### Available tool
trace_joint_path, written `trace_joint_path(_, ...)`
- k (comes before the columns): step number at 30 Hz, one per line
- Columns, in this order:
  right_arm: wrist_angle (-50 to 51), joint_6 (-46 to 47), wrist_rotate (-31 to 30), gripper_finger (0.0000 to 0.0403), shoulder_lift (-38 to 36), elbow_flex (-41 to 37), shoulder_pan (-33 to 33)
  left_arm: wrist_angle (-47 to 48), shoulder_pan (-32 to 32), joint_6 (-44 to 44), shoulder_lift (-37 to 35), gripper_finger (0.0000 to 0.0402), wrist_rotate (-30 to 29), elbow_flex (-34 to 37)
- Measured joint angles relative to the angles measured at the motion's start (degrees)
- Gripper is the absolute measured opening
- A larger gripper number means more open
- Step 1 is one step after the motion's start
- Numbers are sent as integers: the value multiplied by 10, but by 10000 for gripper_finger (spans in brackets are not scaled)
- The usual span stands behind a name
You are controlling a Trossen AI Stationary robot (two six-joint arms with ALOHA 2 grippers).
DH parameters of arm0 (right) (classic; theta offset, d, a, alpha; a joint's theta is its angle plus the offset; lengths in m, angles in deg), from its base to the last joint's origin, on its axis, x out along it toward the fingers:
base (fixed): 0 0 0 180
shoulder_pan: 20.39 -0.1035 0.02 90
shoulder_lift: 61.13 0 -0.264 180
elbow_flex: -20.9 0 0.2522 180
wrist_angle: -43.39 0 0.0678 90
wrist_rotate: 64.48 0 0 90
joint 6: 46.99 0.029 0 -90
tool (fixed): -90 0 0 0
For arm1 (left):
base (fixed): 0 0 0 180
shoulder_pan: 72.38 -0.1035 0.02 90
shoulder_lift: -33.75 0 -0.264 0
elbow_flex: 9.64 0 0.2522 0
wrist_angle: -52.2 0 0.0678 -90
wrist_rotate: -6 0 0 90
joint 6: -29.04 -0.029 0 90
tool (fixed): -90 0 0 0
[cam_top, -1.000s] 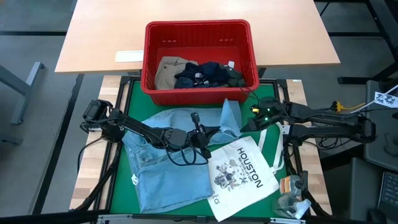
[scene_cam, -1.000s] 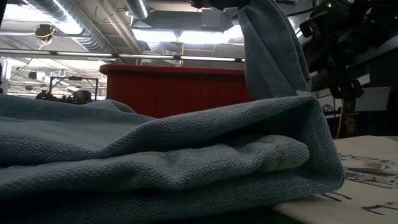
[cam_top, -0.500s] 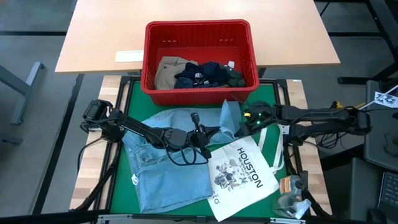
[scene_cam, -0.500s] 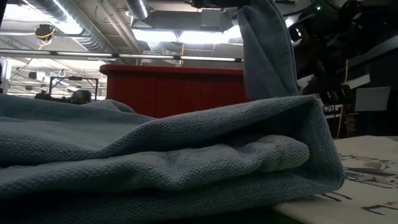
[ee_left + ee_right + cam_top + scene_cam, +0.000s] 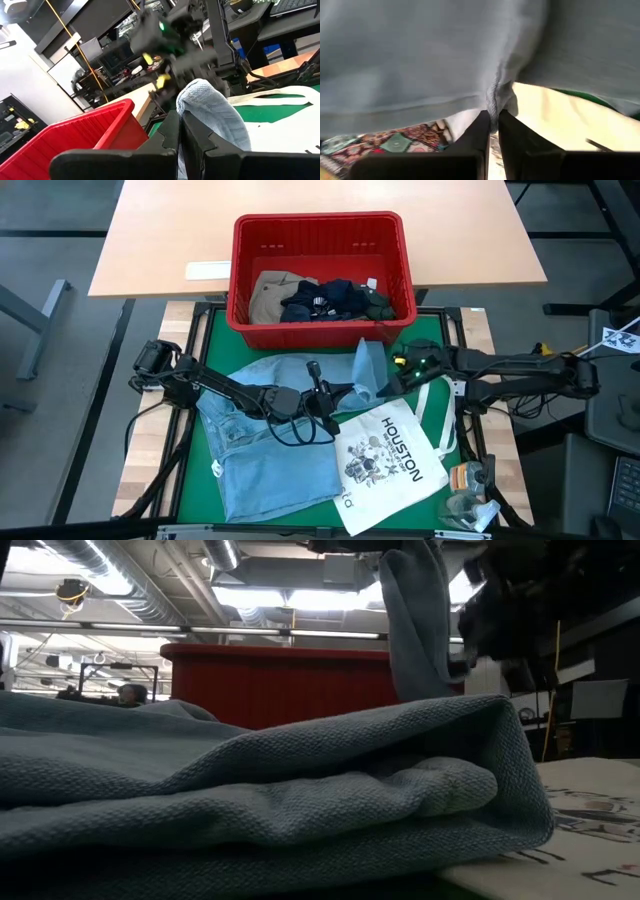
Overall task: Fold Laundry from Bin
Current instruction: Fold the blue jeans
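Denim garment (image 5: pixel 290 435) hanging limp, soft, mid-weight; left end effector (image 5: pixel 180 131) clenching its raised fold; right end effector (image 5: pixel 492 125) pinching the hem edge beside it; seams look the safest hold.

We are looking at a green-topped table (image 5: pixel 200 350) carrying the light blue denim garment (image 5: pixel 265 455) and a white HOUSTON tote bag (image 5: pixel 390 460). A tan table (image 5: pixel 160 240) behind is bearing the red bin (image 5: pixel 320 230).

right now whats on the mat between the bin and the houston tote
The light blue denim garment. In the high view it covers the green mat between the bin and the tote, one fold raised, pinched by the left gripper and right gripper.
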Motion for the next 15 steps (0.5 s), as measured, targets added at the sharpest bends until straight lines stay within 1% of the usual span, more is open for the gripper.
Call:
trace_joint_path(4, 0, -13, -21, 9, -29, 43, 0, 0, 0, 3, 0, 0, 0, 0)
trace_joint_path(6, -1, -20, -39, 8, -43, 69, 0, 0, 1, 22, 0, 0, 0, 0)
trace_joint_path(10, -3, -44, -73, 13, -56, 117, 0, 0, 1, 83, 0, 0, 13, 0)
trace_joint_path(12, -2, -53, -89, 7, -55, 136, 0, 0, 1, 122, 0, 0, 33, 0)
trace_joint_path(15, -2, -90, -120, 6, -51, 162, 0, 0, 0, 178, 0, 0, 62, 0)
